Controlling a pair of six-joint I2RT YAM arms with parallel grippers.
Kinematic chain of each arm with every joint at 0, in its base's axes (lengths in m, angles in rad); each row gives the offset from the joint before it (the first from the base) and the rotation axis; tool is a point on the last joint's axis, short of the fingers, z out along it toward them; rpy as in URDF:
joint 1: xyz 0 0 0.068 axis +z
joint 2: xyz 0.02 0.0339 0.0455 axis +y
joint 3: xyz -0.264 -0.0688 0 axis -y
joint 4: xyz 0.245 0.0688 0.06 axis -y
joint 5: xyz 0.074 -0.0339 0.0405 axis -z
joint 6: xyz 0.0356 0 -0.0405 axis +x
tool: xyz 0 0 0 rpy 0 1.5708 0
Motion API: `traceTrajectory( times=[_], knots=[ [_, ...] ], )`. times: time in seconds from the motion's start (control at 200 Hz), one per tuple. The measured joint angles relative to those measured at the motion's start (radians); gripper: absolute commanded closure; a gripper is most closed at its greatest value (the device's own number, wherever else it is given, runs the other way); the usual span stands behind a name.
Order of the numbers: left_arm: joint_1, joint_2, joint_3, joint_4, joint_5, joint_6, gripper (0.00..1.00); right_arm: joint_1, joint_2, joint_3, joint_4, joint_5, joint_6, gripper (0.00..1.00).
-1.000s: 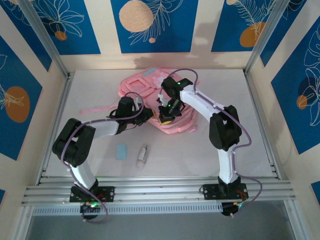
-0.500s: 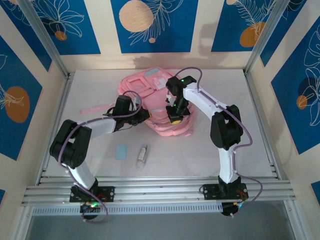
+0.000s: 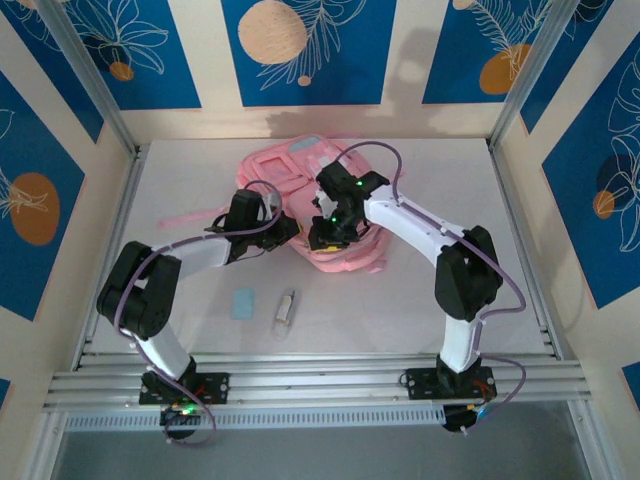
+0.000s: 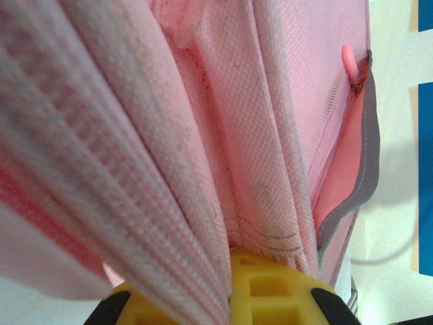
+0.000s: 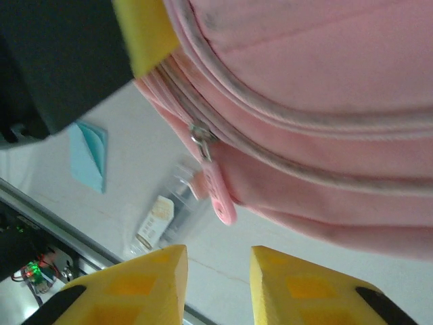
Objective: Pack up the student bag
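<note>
The student bag (image 3: 300, 172), a soft pink backpack, lies at the back middle of the table. My left gripper (image 3: 291, 232) is at its front left edge. In the left wrist view, the left gripper (image 4: 230, 274) is shut on a fold of the bag's pink fabric (image 4: 203, 135). My right gripper (image 3: 323, 238) hovers just right of it at the bag's front edge. In the right wrist view, the right gripper (image 5: 218, 267) stands open, with a pink zip pull (image 5: 218, 193) hanging free just above the gap and the student bag (image 5: 325, 81) behind.
A flat pale blue item (image 3: 242, 303) and a small clear packaged item (image 3: 286, 310) lie on the table in front of the bag. A pink strap (image 3: 190, 217) trails to the left. Metal rails run along the near edge and both sides.
My right gripper swung right along the bag's front, then came back left, and its jaws have opened. The left arm holds its pinch and has barely moved.
</note>
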Motion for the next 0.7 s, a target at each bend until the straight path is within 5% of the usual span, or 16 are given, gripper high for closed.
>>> traceTrajectory(
  times=[0.7],
  knots=[
    [-0.002, -0.031, -0.018, -0.004, -0.016, -0.029, 1.0, 0.048, 0.073, -0.026, 0.116, 0.093, 0.061, 0.75]
  ],
)
